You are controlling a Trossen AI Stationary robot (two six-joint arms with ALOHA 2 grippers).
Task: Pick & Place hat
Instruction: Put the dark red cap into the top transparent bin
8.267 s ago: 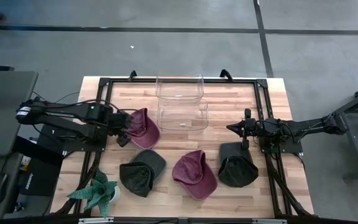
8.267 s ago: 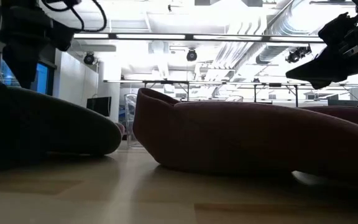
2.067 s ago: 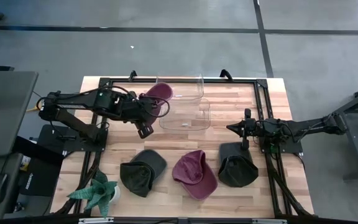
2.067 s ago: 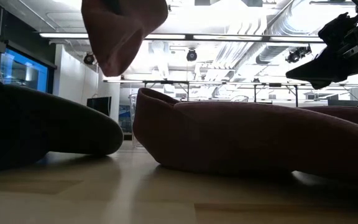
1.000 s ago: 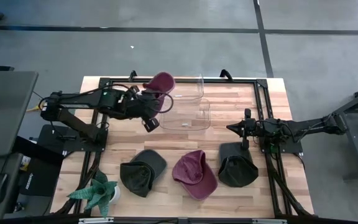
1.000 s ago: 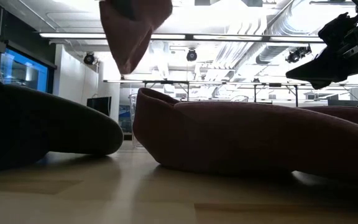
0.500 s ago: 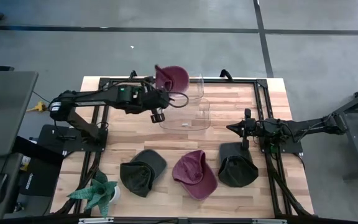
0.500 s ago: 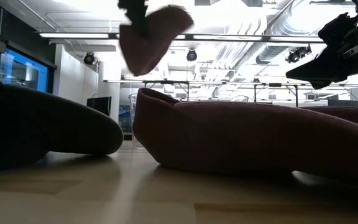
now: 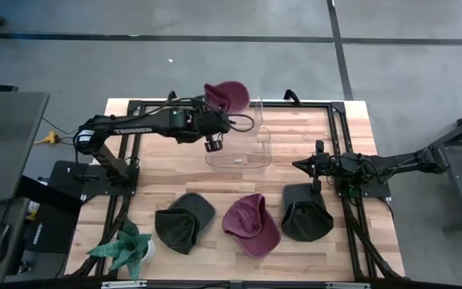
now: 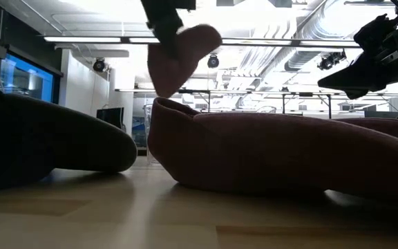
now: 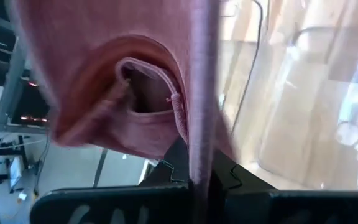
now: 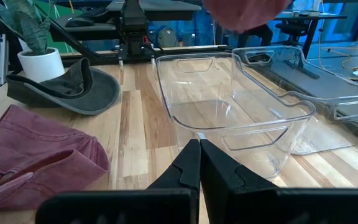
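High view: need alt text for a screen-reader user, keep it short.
Seen from above, the left gripper holds a maroon hat over the far clear bin, beside a nearer clear bin. Three more hats and a potted plant sit along the table's near edge; the right gripper waits, shut, at the right.

Both arms matte black w/ slim jointed links. Left arm (image 9: pixel 139 124) carries a white label strip along its forearm, a pale grey cap at the shoulder end, thin black cable looped beside the wrist. Right arm (image 9: pixel 391 163) has boxy wrist block w/ cabling. Right gripper (image 12: pixel 199 163): two flat black fingers, tapering to pointed tips.
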